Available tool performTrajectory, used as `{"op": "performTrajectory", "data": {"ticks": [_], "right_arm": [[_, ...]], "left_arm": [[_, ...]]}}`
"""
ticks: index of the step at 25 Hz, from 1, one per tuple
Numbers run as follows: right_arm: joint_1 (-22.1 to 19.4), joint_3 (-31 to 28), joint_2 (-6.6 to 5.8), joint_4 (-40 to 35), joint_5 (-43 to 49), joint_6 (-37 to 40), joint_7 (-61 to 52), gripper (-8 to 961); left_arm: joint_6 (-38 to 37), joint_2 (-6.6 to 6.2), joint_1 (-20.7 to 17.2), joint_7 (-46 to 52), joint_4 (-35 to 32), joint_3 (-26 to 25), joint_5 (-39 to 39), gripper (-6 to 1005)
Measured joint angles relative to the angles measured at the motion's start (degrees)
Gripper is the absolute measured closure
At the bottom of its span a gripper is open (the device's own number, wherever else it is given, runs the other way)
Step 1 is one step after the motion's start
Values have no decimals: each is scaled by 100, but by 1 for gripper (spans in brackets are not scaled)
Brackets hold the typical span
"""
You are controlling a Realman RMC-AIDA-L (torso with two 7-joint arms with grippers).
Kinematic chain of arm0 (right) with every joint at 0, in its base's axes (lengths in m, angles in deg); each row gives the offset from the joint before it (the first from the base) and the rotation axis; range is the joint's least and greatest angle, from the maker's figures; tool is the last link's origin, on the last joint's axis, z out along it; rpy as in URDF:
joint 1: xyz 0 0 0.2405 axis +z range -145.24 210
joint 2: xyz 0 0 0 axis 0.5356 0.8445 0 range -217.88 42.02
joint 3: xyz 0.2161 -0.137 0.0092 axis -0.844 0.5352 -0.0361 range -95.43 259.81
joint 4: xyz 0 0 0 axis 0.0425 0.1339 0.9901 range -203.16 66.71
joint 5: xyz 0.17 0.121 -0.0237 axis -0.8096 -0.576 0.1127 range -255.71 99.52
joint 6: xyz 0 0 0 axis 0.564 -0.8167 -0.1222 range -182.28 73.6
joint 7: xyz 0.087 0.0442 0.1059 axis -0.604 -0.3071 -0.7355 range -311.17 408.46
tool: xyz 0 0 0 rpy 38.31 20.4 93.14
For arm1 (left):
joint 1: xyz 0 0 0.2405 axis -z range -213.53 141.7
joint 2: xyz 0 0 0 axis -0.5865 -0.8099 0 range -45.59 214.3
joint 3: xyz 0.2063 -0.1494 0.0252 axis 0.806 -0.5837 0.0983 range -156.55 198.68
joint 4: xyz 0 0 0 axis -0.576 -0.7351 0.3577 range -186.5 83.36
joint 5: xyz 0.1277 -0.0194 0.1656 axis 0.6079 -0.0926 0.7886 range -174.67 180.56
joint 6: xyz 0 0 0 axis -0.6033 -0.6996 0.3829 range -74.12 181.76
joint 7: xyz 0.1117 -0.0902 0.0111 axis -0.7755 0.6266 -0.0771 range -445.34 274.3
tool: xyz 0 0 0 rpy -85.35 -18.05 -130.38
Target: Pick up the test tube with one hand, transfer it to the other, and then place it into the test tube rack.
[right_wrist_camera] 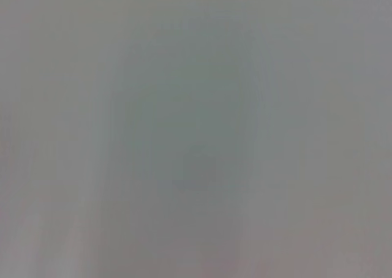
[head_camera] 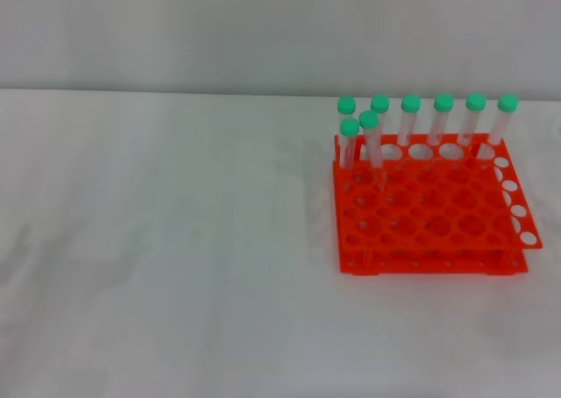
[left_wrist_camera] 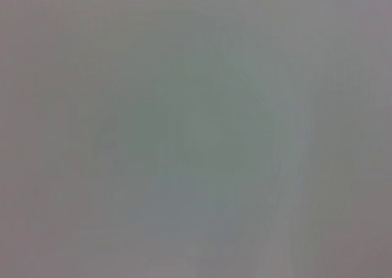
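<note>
The orange-red test tube rack (head_camera: 429, 214) stands on the white table at the right in the head view. Several clear test tubes with green caps stand upright in it: a row along the back (head_camera: 443, 122) and a few at the back left corner (head_camera: 370, 139). No loose test tube lies on the table. Neither gripper shows in any view. Both wrist views show only a blank grey surface.
The white table (head_camera: 175, 258) stretches out to the left of and in front of the rack. A pale wall (head_camera: 263, 30) runs behind the table's far edge.
</note>
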Motion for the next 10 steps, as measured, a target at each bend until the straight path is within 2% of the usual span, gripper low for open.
{"op": "performTrajectory", "data": {"ticks": [4,7,10], "right_arm": [[-159,-1027,-6,1180,-308,902,1209,283],[-230,-1691,-6,1968,-333,1361,1999,283],[-238,-1901,-7,2198,-333,1384,2184,283]], "left_arm": [[54,1,-117,-613,-534,-63,-767,105],[72,1,-132,-922,-717,-69,-1003,105],[166,-2,-84,-957,-742,-129,-1053,105]]}}
